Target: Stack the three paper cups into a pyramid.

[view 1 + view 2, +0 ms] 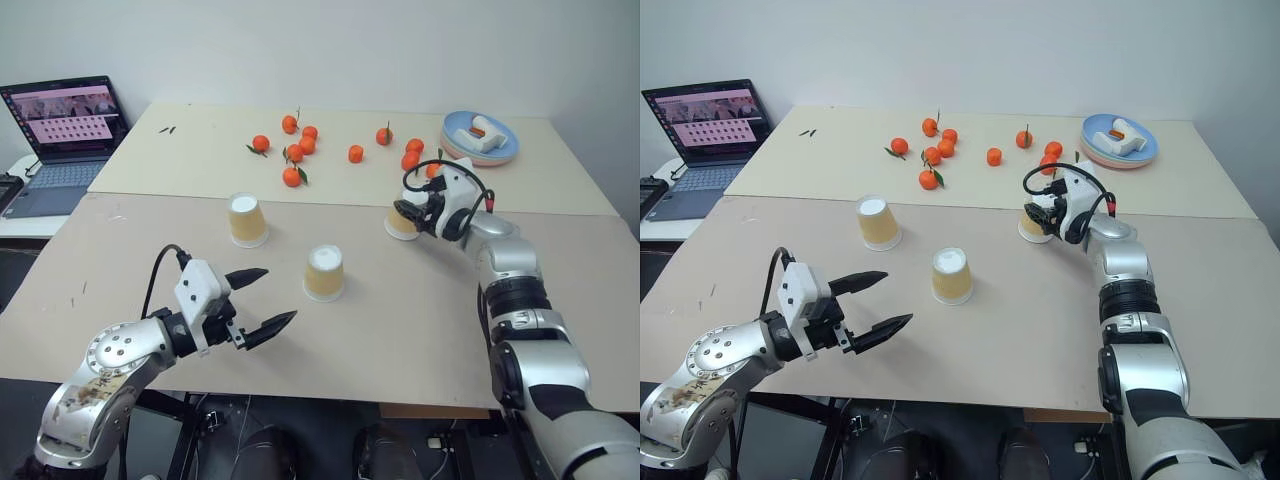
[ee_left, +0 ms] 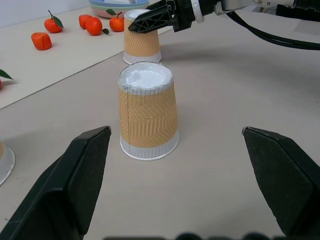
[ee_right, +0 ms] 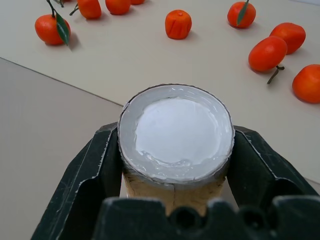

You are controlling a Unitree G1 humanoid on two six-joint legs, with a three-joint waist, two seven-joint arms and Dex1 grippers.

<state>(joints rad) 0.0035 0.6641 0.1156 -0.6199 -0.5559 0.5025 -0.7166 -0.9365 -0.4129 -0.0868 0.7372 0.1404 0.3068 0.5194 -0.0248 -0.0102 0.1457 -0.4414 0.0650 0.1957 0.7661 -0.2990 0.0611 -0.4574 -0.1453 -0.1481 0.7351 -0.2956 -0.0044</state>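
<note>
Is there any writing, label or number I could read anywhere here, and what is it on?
No text can be read.
Laptop screen: rows of small pictures and marks, too small to read.
The three paper cups: an embossed zigzag pattern, no print.
Blue plate, tangerines: no labels.

I see the three paper cups [image 2: 148,116] as ribbed, matt tan paper with smooth white bases, standing on a matt beige table [image 1: 420,330]. My right gripper [image 3: 175,165] has matt black plastic fingers [image 3: 82,177]. Beyond the cups, the tangerines [image 1: 291,177] look slightly glossy, beside a smooth blue plate [image 1: 455,128].
</note>
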